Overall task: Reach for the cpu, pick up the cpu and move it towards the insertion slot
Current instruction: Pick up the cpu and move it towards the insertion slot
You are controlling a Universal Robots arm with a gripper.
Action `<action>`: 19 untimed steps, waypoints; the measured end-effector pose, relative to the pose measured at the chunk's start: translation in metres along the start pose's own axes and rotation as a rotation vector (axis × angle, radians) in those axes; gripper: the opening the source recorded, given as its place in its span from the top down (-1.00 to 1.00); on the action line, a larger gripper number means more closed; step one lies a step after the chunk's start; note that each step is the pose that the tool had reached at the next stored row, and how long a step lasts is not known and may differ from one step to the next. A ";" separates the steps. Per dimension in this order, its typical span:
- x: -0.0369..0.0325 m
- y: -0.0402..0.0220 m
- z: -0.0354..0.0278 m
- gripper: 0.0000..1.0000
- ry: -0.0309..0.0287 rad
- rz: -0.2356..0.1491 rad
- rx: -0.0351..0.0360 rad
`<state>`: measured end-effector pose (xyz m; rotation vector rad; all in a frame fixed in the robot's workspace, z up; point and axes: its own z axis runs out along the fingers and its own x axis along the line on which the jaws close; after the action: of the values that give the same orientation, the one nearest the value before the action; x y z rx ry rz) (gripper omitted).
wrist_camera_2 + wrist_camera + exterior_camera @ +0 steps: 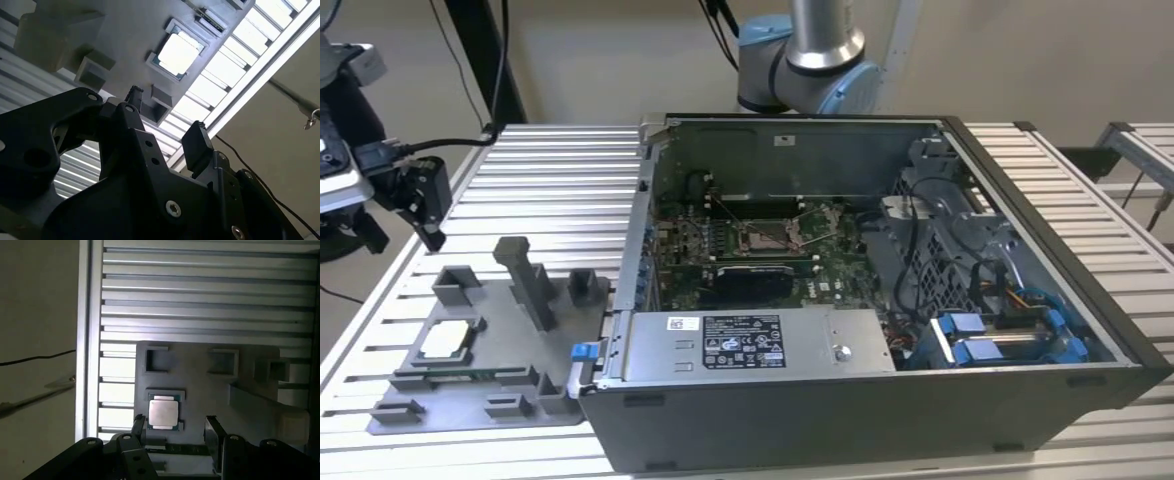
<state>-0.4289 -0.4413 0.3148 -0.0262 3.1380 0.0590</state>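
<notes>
Black gripper (427, 228) hovers over grey plastic fixture plate (480, 405) on slatted aluminium bench (560, 170), at exterior view's left. Fingers (139, 424) released, spread wide, empty. Small pale silver square cpu (163, 412) lies flat in fixture recess, untouched. Silver-framed insertion slot (767, 237) well apart to the right, inside open computer case (1014, 330). Reach step in hand, by my reading. Grasp calls for fingers straddling chip's thin edges.

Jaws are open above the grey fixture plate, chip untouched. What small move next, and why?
Probably nudge the gripper sideways to centre it over the chip before descending. In the first wrist view the open jaws hold nothing, and the chip, flat in its pocket on the fixture plate, lies nearer one fingertip than the other.
</notes>
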 end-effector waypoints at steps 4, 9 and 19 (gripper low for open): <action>0.0000 -0.0028 0.0045 -1.00 0.0001 0.000 0.0001; 0.0001 -0.0060 0.0114 -1.00 0.0001 0.000 0.0001; 0.0003 -0.0121 0.0272 -1.00 0.0001 0.000 0.0001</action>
<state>-0.4289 -0.4524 0.2872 -0.0262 3.1380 0.0588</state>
